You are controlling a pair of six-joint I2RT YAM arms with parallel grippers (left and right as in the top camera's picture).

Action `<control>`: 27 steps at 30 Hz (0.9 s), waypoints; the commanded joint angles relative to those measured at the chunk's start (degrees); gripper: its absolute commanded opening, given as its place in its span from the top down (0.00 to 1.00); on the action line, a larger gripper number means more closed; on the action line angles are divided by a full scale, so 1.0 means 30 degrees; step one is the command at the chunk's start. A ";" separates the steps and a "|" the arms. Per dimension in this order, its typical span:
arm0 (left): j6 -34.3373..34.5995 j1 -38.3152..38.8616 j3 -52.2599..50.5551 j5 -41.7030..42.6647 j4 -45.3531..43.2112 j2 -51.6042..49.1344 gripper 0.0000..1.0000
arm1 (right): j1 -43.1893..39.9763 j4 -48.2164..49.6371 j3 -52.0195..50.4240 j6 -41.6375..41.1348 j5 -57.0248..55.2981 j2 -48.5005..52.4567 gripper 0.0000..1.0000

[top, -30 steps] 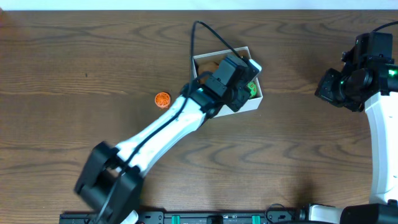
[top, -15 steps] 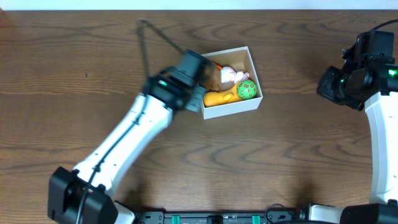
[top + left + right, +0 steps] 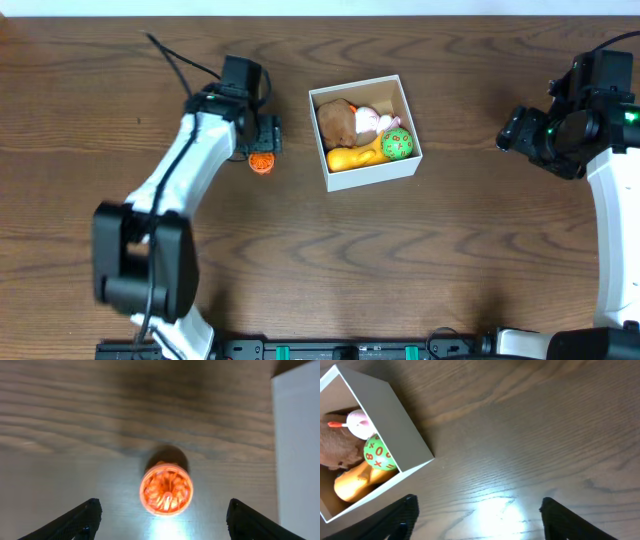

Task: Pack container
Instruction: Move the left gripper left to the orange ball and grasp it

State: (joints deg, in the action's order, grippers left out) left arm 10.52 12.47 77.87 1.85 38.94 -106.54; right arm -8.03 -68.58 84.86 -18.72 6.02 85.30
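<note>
The container (image 3: 372,172), a white-walled box, sits at the table's middle back and holds a brown plush (image 3: 338,122), a white-pink toy (image 3: 372,120), a green numbered ball (image 3: 397,145) and an orange gourd toy (image 3: 352,157). Left of it, a small orange ribbed ball (image 3: 261,162) lies on the wood. My left gripper (image 3: 258,140) hovers over that ball, open. In the left wrist view the ball (image 3: 166,488) sits between and just ahead of the spread fingertips, untouched. My right gripper (image 3: 516,130) is open and empty, well right of the container (image 3: 390,415).
The table is dark wood-grain (image 3: 420,260). A black cable (image 3: 185,62) trails from the left arm toward the back edge. The container's white wall (image 3: 297,435) shows at the right edge of the left wrist view. The right arm's base stands at the far right (image 3: 610,250).
My left arm has swung from above the container leftward to the orange ball, its jaws opening. The brown plush now lies uncovered in the container. The right gripper has opened in place.
</note>
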 commanded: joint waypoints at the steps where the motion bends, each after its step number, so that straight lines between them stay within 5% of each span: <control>1: -0.0117 -0.0066 -0.0291 0.0678 -0.0393 -0.1005 0.18 | -0.0051 -0.0146 -0.0007 0.0423 0.0007 -0.0036 0.15; 21: -0.0117 -0.0102 -0.0291 0.0678 -0.0721 -0.3643 0.18 | -0.0051 -0.0066 -0.0007 0.0539 0.0007 -0.0036 0.18; 27: -0.0117 -0.0102 -0.0291 0.0678 -0.0590 -0.3672 0.28 | -0.0051 -0.0066 -0.0007 0.0539 0.0007 -0.0036 0.19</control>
State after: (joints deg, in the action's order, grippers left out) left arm 10.46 12.47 77.28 3.44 36.69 -116.57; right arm -8.03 -68.88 84.86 -18.13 6.00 85.30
